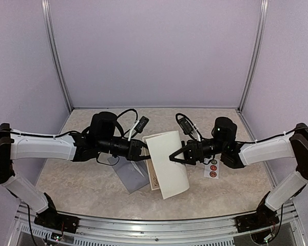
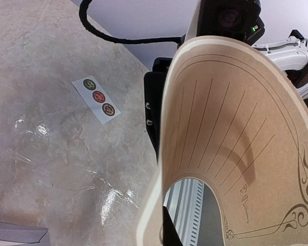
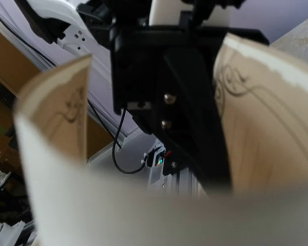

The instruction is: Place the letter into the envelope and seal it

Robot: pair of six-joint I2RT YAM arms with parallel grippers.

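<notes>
Bowing upward, the letter (image 1: 167,166) is pinched in the closed jaws of left gripper (image 1: 143,149); the envelope (image 1: 129,175) lies flat on the table (image 1: 77,179), just near-left, nearest the left arm.

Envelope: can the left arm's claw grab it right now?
Probably not yet. The left claw is shut on the letter, held off the table. The envelope lies just below it, so it looks near enough once that claw is free.

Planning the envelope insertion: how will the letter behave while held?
Likely floppy: the letter bows into a deep arch rather than lying flat. Probably light, being one thin sheet. Its free edges may sag or catch on the envelope.
</notes>
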